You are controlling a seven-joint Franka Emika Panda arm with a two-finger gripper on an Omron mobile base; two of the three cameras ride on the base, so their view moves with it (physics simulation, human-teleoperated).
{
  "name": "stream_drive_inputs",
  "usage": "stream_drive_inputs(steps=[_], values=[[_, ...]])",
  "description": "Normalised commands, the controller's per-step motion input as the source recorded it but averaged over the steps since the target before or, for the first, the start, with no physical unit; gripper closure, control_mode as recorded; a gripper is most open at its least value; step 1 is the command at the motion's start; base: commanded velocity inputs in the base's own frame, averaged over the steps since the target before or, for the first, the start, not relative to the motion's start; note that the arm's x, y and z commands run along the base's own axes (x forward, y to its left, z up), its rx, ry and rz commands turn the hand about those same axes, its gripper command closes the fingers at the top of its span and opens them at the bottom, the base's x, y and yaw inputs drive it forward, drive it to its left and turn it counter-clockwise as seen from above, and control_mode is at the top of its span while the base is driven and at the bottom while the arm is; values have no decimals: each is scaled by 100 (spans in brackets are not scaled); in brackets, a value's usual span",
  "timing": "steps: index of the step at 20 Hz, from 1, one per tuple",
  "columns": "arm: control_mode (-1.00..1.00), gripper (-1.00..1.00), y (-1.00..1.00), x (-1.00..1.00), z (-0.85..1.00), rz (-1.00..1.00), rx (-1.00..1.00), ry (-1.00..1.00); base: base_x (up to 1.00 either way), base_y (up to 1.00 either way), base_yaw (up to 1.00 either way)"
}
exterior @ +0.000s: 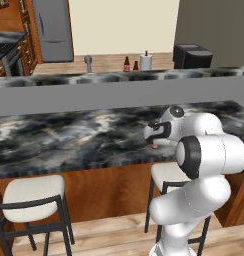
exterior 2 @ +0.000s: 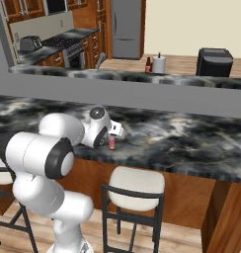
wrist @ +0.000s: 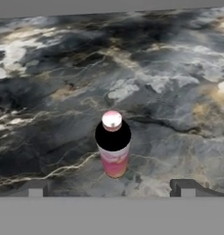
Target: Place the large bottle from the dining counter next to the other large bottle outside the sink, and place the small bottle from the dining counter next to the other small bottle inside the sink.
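- On the far left of my left base view I see a stool (exterior: 31,197) with a pale seat, tucked under the tabletop (exterior: 69,135), which is black and grey stone on a red-brown wood base.
- Far back, past the grey ledge, I see a faucet (exterior: 88,62), then a brown bottle (exterior: 126,64) with a red label, a shorter brown bottle (exterior: 136,65) just beside it, and a white paper towel roll (exterior: 146,61).
- To the right of those stands a dark box-shaped appliance (exterior: 192,56).
- The small bottle (wrist: 113,145) stands upright on the tabletop, near its front edge, pink below with a pale cap on top.
- In my right base view the small bottle (exterior 2: 111,142) sits just under the white hand.
- My jaws (wrist: 111,188) are spread wide and grasp nothing; the two dark tips stand one on each side of the small bottle, not touching it.
- Another stool (exterior 2: 135,185) stands under the tabletop, below the small bottle.
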Motion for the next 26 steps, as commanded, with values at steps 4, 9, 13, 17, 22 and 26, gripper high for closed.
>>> stream_drive_inputs(steps=[4,9,13,17,22,26], values=[[-100,-100,0,21,-14,0,0,0,0,0,0],[-100,-100,0,13,-12,0,0,0,0,0,0],[-100,-100,0,6,-5,0,0,0,0,0,0],[-100,-100,0,8,-3,0,0,0,0,0,0],[-100,-100,0,6,0,0,0,0,0,0,0],[-100,-100,0,13,0,0,0,0,0,0,0]])
